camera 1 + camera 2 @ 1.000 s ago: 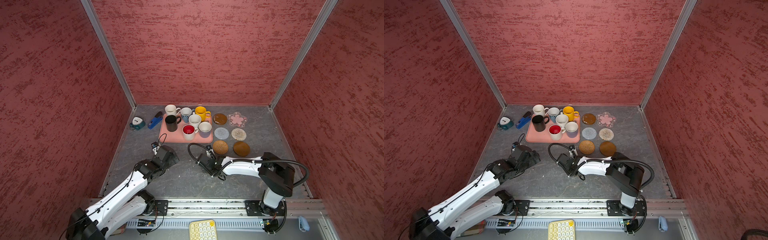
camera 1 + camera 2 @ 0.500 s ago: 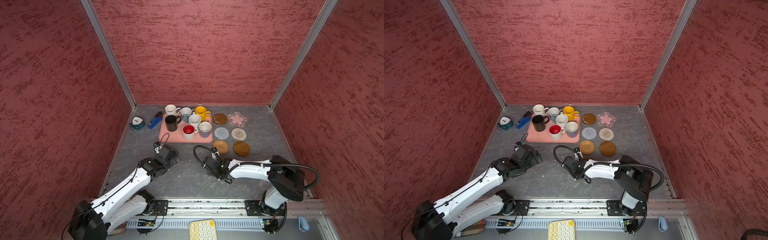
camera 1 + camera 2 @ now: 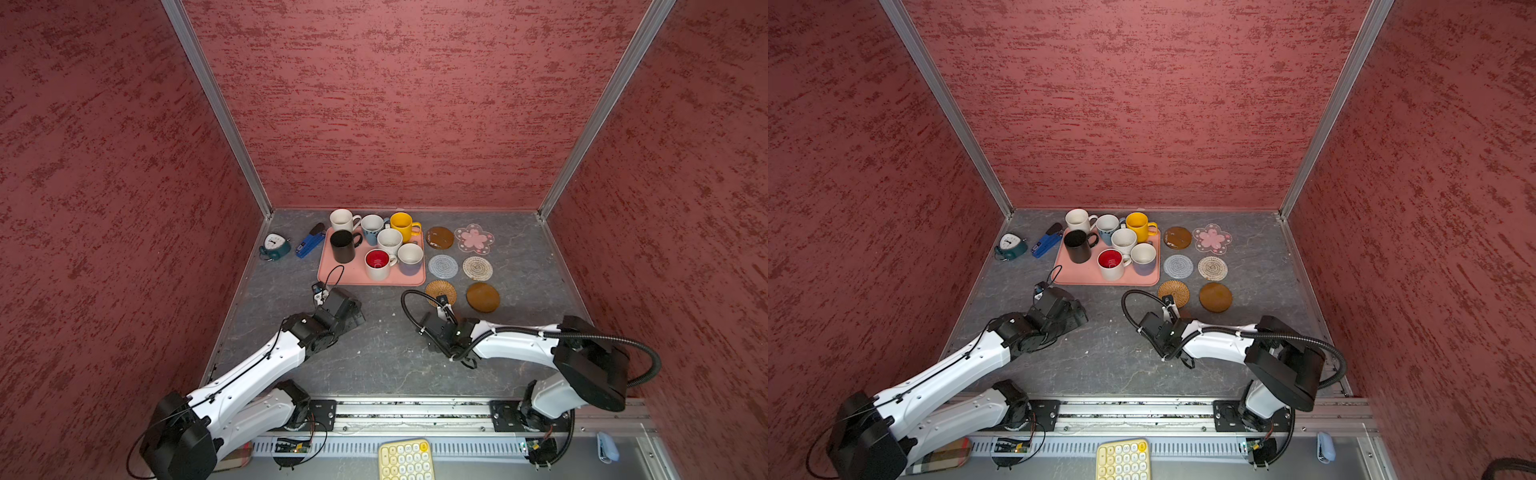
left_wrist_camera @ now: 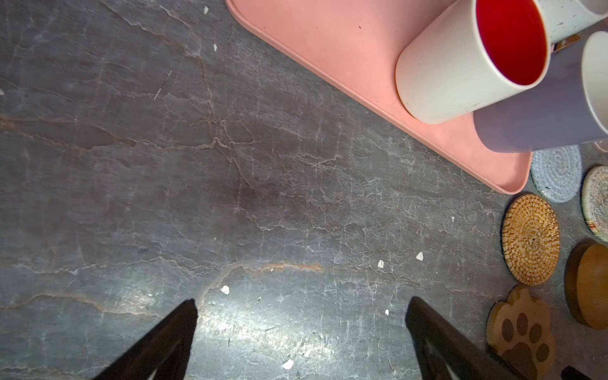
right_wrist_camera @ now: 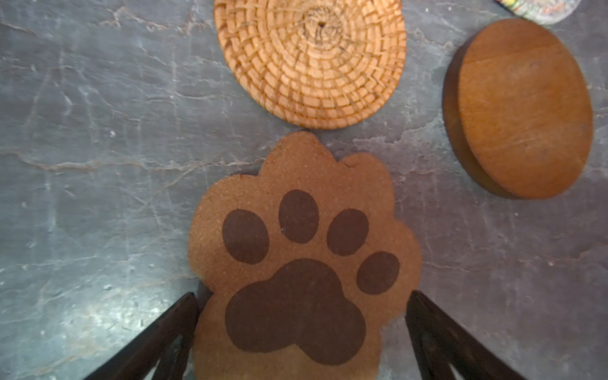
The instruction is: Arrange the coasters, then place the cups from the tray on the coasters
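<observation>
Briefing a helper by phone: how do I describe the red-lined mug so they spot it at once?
Look for the pink tray at the back of the grey table. Two mugs stand in its front row: the red-lined mug is the left one, next to the lavender mug. It alone is white outside and bright red inside.

Grey stone table (image 3: pixel 374 357) lies bare in front of the salmon-pink rectangular tray (image 3: pixel 353 276); crowded ceramic mugs (image 3: pixel 390 240) block most of it.

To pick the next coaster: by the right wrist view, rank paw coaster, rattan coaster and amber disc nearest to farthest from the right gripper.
1. Paw coaster: between the open jaws of the right gripper.
2. Rattan coaster: past the paw's toes.
3. Amber disc: farthest, beside the rattan.
</observation>
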